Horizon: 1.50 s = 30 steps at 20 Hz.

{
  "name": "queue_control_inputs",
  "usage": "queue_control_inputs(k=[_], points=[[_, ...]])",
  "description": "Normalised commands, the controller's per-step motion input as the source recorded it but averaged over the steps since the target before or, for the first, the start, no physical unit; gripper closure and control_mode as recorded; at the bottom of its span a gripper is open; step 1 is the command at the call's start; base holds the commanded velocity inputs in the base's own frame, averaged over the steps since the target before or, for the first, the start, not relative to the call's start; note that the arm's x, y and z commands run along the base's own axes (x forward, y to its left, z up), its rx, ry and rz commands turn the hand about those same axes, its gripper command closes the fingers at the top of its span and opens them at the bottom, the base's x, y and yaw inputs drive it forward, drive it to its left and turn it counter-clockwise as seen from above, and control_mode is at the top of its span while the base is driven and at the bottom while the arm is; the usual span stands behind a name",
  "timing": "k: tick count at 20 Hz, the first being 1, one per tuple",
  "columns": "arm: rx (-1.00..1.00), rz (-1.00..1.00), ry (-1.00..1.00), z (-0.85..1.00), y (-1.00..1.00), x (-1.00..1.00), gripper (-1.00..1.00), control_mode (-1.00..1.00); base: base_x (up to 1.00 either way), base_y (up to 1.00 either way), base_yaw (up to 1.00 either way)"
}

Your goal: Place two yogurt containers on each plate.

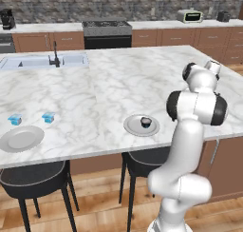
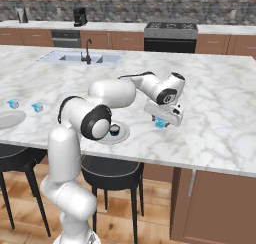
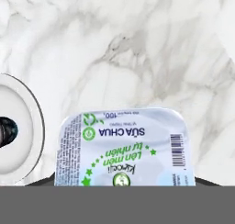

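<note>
Here end effector (image 2: 161,122) over yogurt container (image 3: 122,147), beside plate (image 3: 27,126).

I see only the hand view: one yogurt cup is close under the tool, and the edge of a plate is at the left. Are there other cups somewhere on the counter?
Observer: Yes. The left base view shows two more yogurt containers, side by side on the counter, far to the left of the arm.
Operator: Is there a second plate near them?
Observer: Yes. A second plate lies just in front of those two, closer to the counter edge, and nothing is on it.
</note>
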Motion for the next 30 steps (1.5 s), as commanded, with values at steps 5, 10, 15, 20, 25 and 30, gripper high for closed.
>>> queue_control_inputs(k=[5, 10, 15, 20, 25, 30], points=[[-0.16, -0.1, 0.08, 0.03, 1.0, 0.0, 1.0, -1.0, 0.0, 0.0, 0.0], [-0.01, -0.07, 0.38, 0.14, 0.87, 0.05, 1.0, -1.0, 0.0, 0.0, 0.0], [0.0, -0.02, 0.28, 0.17, 0.73, -0.05, 1.0, -1.0, 0.0, 0.0, 0.0], [0.0, -0.03, 0.2, 0.09, 0.7, -0.03, 1.0, -1.0, 0.0, 0.0, 0.0], [0.0, -0.17, 0.04, -0.14, 0.69, 0.01, 1.0, -1.0, 0.0, 0.0, 0.0], [0.0, -0.35, 0.0, -0.33, 0.7, 0.03, 1.0, -1.0, 0.0, 0.0, 0.0]])
